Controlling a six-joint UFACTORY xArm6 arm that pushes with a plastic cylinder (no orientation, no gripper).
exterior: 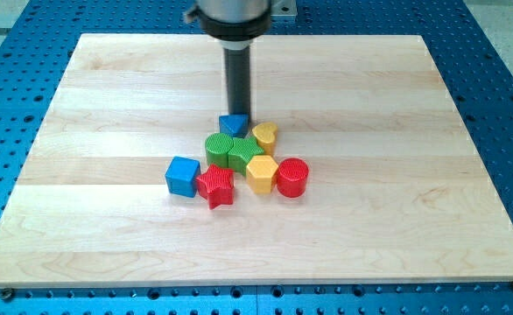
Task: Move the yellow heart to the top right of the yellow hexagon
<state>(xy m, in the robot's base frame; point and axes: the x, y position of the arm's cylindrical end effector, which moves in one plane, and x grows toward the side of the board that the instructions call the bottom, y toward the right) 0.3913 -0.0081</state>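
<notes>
The yellow heart [265, 135] lies just above and slightly right of the yellow hexagon [261, 173], near the board's middle. My tip [238, 115] comes down from the view's top and ends right behind a blue triangular block [234, 125], a little to the left of the yellow heart. The tip's very end is partly hidden by the blue block.
A green cylinder [218, 146] and a green block [244, 152] sit between the blue triangular block and the hexagon. A blue cube [182, 175], a red star [214, 185] and a red cylinder [292, 177] flank the cluster. The wooden board [108, 219] rests on a blue perforated table.
</notes>
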